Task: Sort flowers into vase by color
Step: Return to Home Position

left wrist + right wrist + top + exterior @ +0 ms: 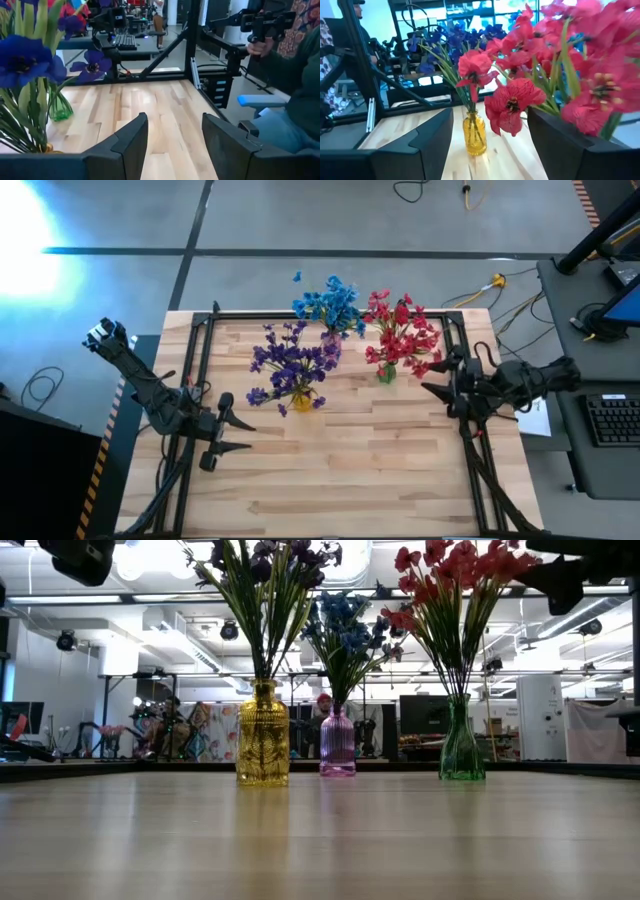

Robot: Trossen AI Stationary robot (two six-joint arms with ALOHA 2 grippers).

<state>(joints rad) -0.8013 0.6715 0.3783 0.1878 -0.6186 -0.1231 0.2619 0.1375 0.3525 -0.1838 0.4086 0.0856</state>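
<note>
Right claw point(436, 377): I am holding it released and empty, just beside the red flowers point(400, 335).
Left claw point(238, 434): I am holding it released and empty too, near the table's left edge, apart from the purple flowers point(292, 365).
Flowers: red ones are standing in the green vase point(461, 752), purple ones in the yellow vase point(263, 735), blue flowers point(330, 305) in the violet vase point(337, 743) behind.
Table point(350, 480): all three vases are standing upright toward its far side.
Main risk: red blooms are crowding my right wrist view, so a finger could be snagging a petal or stem as I retreat.
Likely result: I am judging the tall, narrow green vase top-heavy. A snag could tip it or drag a sprig out.
Left side: I am seeing little risk there.
</note>
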